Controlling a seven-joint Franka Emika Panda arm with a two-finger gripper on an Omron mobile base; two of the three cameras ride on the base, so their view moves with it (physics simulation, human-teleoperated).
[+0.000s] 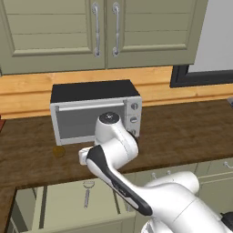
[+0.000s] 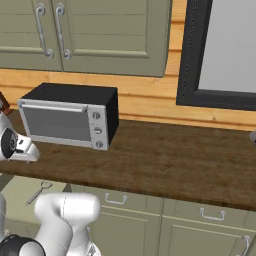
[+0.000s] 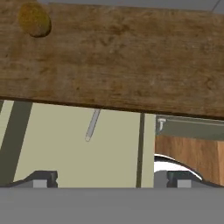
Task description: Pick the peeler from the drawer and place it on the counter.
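Gripper hanging over the open drawer, peeler lying untouched below it.

The gripper [image 3: 109, 177] is hovering above the drawer [image 3: 57, 148] with its fingertips [image 3: 41, 178] standing wide apart and nothing between them. The peeler [image 3: 92, 124] is resting on the drawer's pale floor ahead of the fingers, roughly midway between them (its handle end is poking out from under the counter edge, the head hidden beneath it). In the left base view the peeler [image 1: 87, 191] is lying flat in the drawer [image 1: 59, 205] with its forked head toward the counter [image 1: 182, 132], just left of the arm's forearm. Beyond the hand, a small round tan lump [image 3: 34, 19] is sitting on the counter [image 3: 131, 57], off to the left. A toaster oven [image 1: 95, 111] is standing further back on the worktop.
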